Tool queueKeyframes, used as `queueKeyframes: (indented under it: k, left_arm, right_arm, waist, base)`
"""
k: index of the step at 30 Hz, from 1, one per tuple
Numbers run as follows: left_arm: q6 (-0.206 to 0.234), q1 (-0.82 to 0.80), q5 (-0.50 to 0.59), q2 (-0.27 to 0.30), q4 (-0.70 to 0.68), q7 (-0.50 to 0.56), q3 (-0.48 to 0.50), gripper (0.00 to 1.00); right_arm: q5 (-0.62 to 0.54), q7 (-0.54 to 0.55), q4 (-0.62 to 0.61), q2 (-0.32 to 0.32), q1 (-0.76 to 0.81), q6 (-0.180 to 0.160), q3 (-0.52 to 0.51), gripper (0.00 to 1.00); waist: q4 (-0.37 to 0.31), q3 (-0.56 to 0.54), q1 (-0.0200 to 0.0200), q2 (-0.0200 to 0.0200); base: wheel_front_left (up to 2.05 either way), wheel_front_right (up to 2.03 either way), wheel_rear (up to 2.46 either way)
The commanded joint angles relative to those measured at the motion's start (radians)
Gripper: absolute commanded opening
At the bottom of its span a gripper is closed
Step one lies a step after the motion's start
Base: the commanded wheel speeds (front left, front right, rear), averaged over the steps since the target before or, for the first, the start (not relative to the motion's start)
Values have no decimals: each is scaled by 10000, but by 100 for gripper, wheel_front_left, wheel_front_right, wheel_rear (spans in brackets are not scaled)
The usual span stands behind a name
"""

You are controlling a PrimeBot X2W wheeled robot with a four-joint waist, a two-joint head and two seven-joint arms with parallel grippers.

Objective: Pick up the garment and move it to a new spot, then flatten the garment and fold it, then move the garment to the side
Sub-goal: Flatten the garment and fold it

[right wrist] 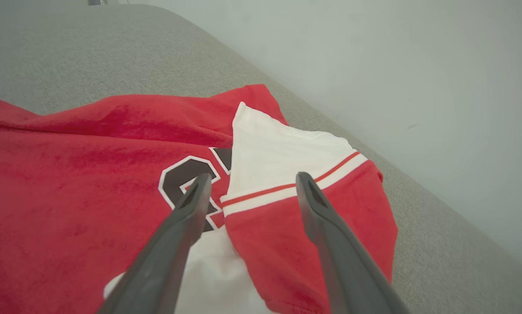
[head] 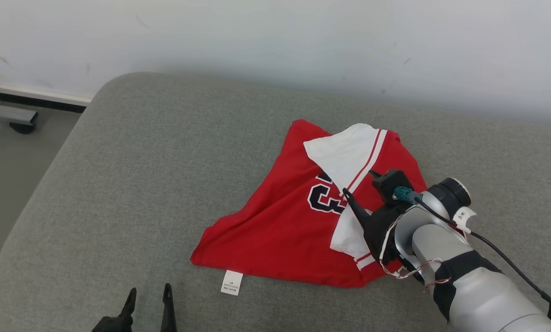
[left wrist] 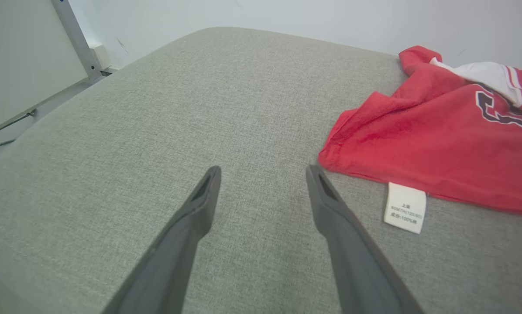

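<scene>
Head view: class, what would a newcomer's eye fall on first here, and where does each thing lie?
First, the crumpled red garment with a dark number, lying right of centre on the grey cushion. Next, the right gripper, open, poised over its white sleeve. The left gripper sits open at the bottom edge, near the garment's white label.

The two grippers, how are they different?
The left gripper is over bare grey cushion, beside the red garment; the right gripper is over the garment's white sleeve. The left gripper sits close to the robot; the right gripper is farther forward. Both are open and hold nothing.
</scene>
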Motion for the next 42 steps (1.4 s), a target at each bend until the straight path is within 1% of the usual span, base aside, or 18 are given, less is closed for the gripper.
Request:
queueKeyframes:
  k: [1, 8, 13, 16, 19, 20, 23, 25, 26, 27, 28, 29, 30, 33, 37, 39, 42]
  left_arm:
    - [50, -113, -49, -10, -39, -30, -66, 100]
    - [134, -267, -232, -11, -112, -30, -365, 100]
    - [218, -269, -338, -11, -180, -30, -472, 100]
    - [235, -270, -364, -9, -229, -30, -473, 100]
    - [269, -293, -384, -12, -240, -30, -500, 100]
    - [285, -298, -388, -11, -252, -30, -504, 100]
    - [295, -324, -368, -11, -274, -30, -497, 100]
    - [269, -334, -336, -11, -229, -30, -486, 100]
    - [266, -346, -329, -11, -214, -30, -475, 100]
    - [259, -361, -322, -12, -214, -30, -476, 100]
    - [256, -372, -310, -13, -220, -30, -475, 100]
    - [251, -384, -306, -11, -240, -30, -475, 100]
    - [237, -390, -282, -11, -265, -30, -476, 100]
    - [220, -387, -248, -11, -282, -30, -461, 100]
    - [160, -377, -153, -11, -300, -30, -451, 100]
    - [174, -375, -126, -11, -311, -30, -452, 100]
    - [131, -420, -84, -11, -345, -30, -463, 100]
  right_arm:
    - [97, 69, 182, 87, -205, 6, 124, 100]
    - [365, 649, 1091, 200, -572, 6, 516, 100]
    - [493, 833, 1503, 183, -642, 5, 700, 100]
    - [499, 767, 1677, 98, -711, 6, 745, 100]
    - [480, 613, 1798, -37, -759, 5, 702, 90]
    - [517, 501, 1829, -70, -784, 6, 632, 84]
    - [451, 278, 1926, -82, -871, 5, 571, 81]
    - [386, 274, 1996, -103, -893, 5, 546, 75]
    - [405, 282, 2026, -104, -890, 6, 507, 67]
    - [407, 252, 2044, -112, -897, 6, 485, 50]
    - [375, 174, 2054, -123, -940, 6, 458, 44]
    - [375, 49, 2058, -117, -991, 5, 407, 26]
    - [368, -98, 2061, -112, -1035, 5, 360, 0]
    - [322, -379, 2103, -142, -1107, 5, 202, 0]
    - [249, -738, 2132, -388, -1521, 5, -233, 0]
    - [168, -832, 2169, -600, -1726, 5, -514, 0]
    - [24, -908, 2223, -1188, -2099, 5, -1075, 0]
  waist:
    - [97, 141, -1, 0]
    - [342, 490, -1, 0]
    - [429, 691, -1, 0]
    - [425, 748, -1, 0]
    - [391, 776, -1, 0]
    - [371, 782, -1, 0]
    - [287, 805, -1, 0]
    - [244, 806, -1, 0]
    - [220, 810, -1, 0]
    - [199, 810, -1, 0]
    - [178, 819, -1, 0]
    - [161, 827, -1, 0]
    - [146, 831, -1, 0]
    - [114, 824, -1, 0]
    - [110, 835, -1, 0]
    - [137, 857, -1, 0]
    - [218, 934, -1, 0]
  base:
    - [0, 0, 0]
    - [0, 0, 0]
    - [0, 0, 0]
    - [0, 0, 0]
    - [0, 0, 0]
    - [0, 0, 0]
    - [0, 0, 0]
    - [0, 0, 0]
    - [0, 0, 0]
    - [0, 0, 0]
    - [0, 0, 0]
    - [0, 0, 0]
    - [0, 0, 0]
    - [0, 0, 0]
    - [0, 0, 0]
    - [0, 0, 0]
    - [0, 0, 0]
